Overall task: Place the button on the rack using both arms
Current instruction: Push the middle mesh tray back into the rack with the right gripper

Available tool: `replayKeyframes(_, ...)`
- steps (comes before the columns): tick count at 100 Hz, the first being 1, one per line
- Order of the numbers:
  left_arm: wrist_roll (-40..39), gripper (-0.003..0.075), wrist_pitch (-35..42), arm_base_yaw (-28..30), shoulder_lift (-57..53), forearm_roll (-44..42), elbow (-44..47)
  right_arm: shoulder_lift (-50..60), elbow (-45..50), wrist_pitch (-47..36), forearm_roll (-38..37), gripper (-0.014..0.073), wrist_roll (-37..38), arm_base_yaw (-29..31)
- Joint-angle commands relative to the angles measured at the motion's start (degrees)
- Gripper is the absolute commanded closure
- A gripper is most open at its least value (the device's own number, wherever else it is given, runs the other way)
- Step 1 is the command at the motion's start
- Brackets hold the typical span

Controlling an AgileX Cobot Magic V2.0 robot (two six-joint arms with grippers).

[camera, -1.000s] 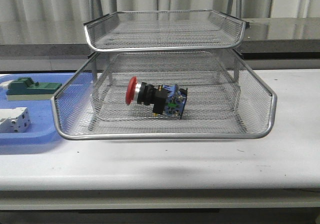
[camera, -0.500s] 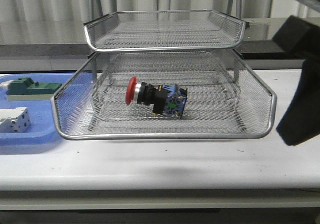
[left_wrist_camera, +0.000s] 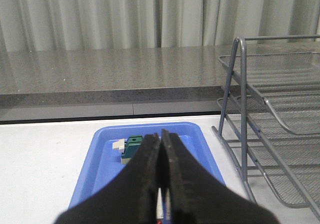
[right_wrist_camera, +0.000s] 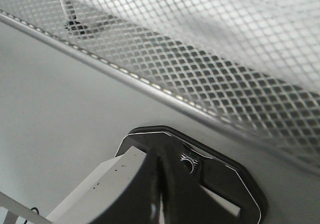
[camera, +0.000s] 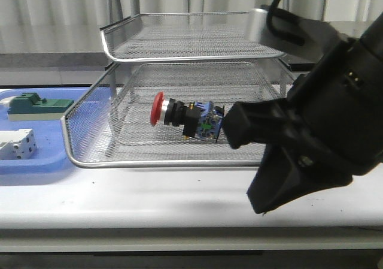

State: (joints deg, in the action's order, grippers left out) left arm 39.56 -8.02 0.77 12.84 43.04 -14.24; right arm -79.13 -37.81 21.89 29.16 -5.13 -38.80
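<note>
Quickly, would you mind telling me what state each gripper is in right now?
Left gripper: closed, fingers pressed together, holding nothing.
Right gripper: closed, holding nothing, beside the rack.

Tabletop (camera: pixel 149 191): white, matte, faintly scuffed. Behind tabletop: grey speckled stone ledge (left_wrist_camera: pixel 100 74), glossy, reflecting light. Behind ledge: pale pleated curtains (left_wrist_camera: pixel 100 14), closed, evenly lit.
</note>
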Motion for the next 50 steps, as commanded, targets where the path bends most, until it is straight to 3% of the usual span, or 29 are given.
replayKeyframes(1,-0.37,0.0741,3.24,0.09,0.41,0.88,-1.42,-0.19,-1.05,-4.94,1.13,0.0651,-0.24,-1.26)
replayKeyframes(50,-0.37,0.0741,3.24,0.09,0.41,0.88,-1.42,-2.68,-1.37,-18.00,1.09,0.0651,-0.61,-0.35)
